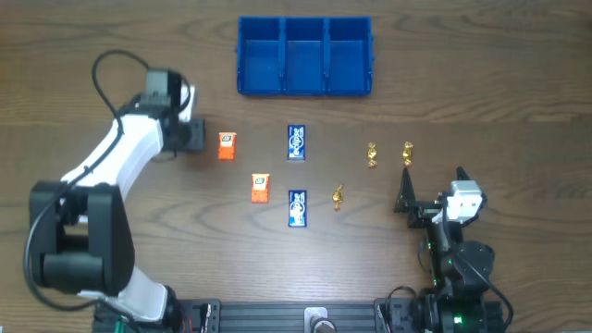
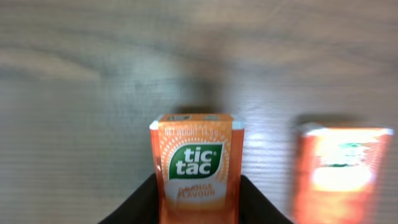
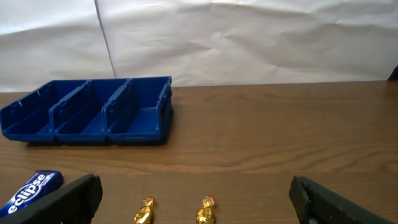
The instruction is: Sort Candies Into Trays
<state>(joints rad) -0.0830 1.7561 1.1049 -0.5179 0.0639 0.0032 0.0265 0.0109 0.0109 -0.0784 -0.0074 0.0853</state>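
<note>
Orange box clasped by left gripper; right gripper spread.

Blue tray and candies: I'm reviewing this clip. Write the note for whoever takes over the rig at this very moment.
Left gripper: shut on an orange box, which is being lifted off the table.
Right gripper: open, holding nothing, near the gold candies.
Blue tray: all three compartments empty.
Loose on the table: two more orange boxes, two blue packets, three gold candies.
Done: nothing sorted yet.
Left: all eight items, starting with the gripped box.
</note>
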